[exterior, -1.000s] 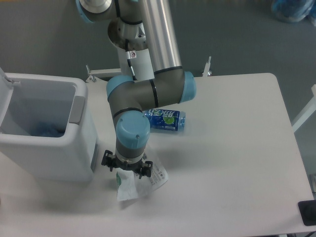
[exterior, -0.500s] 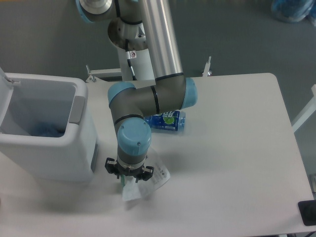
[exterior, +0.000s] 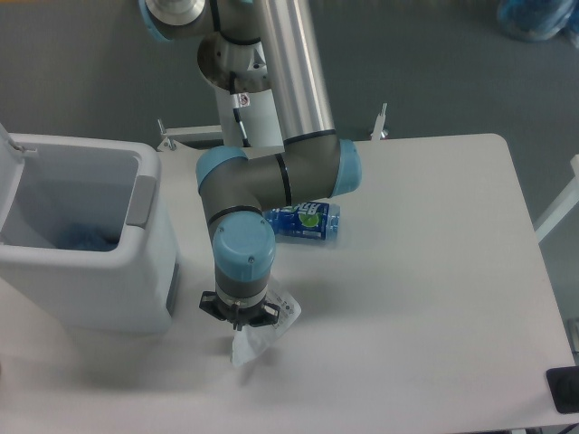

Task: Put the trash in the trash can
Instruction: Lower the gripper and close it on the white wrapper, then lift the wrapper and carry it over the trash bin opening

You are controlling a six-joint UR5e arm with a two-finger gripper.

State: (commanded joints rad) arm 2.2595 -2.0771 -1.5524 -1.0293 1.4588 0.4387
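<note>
The trash [exterior: 256,340], a crumpled white plastic wrapper with small print, lies on the white table just right of the trash can. My gripper [exterior: 240,320] points straight down onto its top end, and the jaws look drawn together on the wrapper, which bunches up under them. The wrist hides the fingertips. The trash can [exterior: 142,201], a boxy white bin with a grey strip on its right rim, stands open at the left, with something blue inside at the bottom. Its lid is at the far left edge of the view.
A blue bottle [exterior: 304,221] with a green patch lies on its side behind my arm, near the table's middle. The table's [exterior: 425,298] right edge runs at the far right, with a dark object [exterior: 564,391] at the bottom right corner.
The jaws have drawn in from wide apart. The wrapper has been pulled from flat into a narrower, bunched shape, and the gripper has shifted slightly right and toward the front.
</note>
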